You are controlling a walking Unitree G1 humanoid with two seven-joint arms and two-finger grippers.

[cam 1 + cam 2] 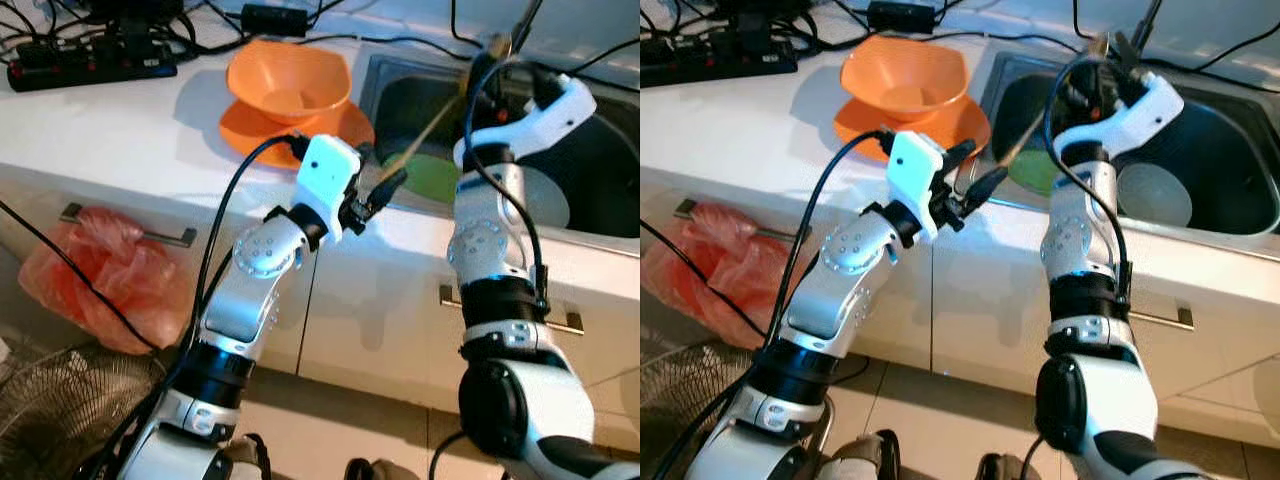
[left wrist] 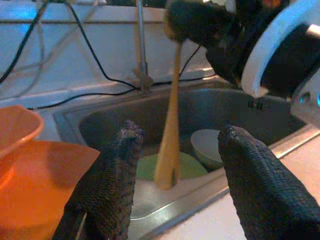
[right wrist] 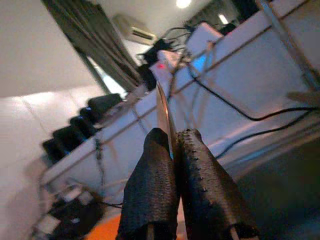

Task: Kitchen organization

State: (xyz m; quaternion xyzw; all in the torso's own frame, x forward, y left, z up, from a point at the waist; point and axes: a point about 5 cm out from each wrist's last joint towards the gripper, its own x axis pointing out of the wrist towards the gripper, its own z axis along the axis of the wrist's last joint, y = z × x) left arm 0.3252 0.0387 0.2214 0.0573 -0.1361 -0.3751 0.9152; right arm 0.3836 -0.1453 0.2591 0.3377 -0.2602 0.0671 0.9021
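Right gripper (image 3: 172, 150): fingers pressed together on the upper end of a wooden utensil (image 2: 170, 150), held above the sink (image 1: 600, 175).
Wooden utensil: a long, thin, pale stick; from the right fingers it slants down toward the left gripper, its lower end over the sink's near edge.
Left gripper (image 2: 175, 165): fingers spread wide, holding nothing; the utensil's lower end lies between them, apart from both pads.
Sink contents: green plate (image 1: 432, 178) and a pale bowl (image 1: 1153, 194) beyond the left fingers.
Counter: orange bowl (image 1: 290, 80) on orange plate (image 1: 250, 130), beside the left fingers.
Step in hand: apparently passing the utensil between grippers.
Next move: left fingers should close on the lower end before the right lets go.
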